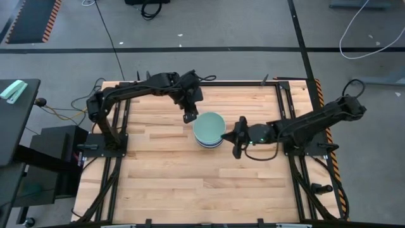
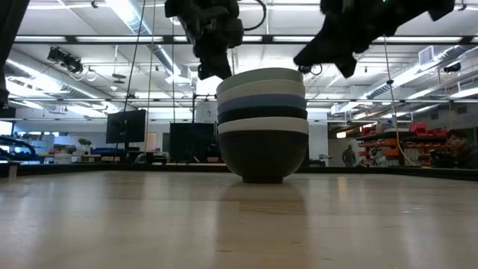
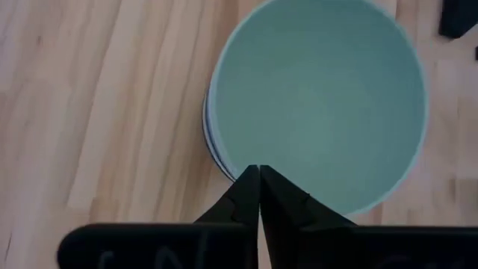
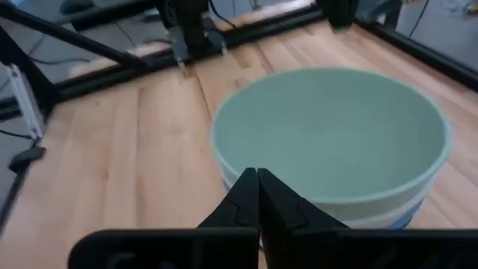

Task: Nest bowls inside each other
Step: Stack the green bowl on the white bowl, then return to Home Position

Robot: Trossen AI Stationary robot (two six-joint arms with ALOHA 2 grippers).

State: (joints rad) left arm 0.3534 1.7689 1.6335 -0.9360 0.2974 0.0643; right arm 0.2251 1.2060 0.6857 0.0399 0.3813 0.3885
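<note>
One stack of bowls (image 1: 209, 130), mint green on top, is sitting mid-worktop (image 1: 164, 183). Left gripper (image 1: 188, 117) and right gripper (image 1: 236, 149) are hovering beside it, fingers together, holding nothing.

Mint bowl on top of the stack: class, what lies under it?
Under the mint bowl the low view shows nested rims: white, blue, black, white, then a black bowl on the table. Their insides are covered.
</note>
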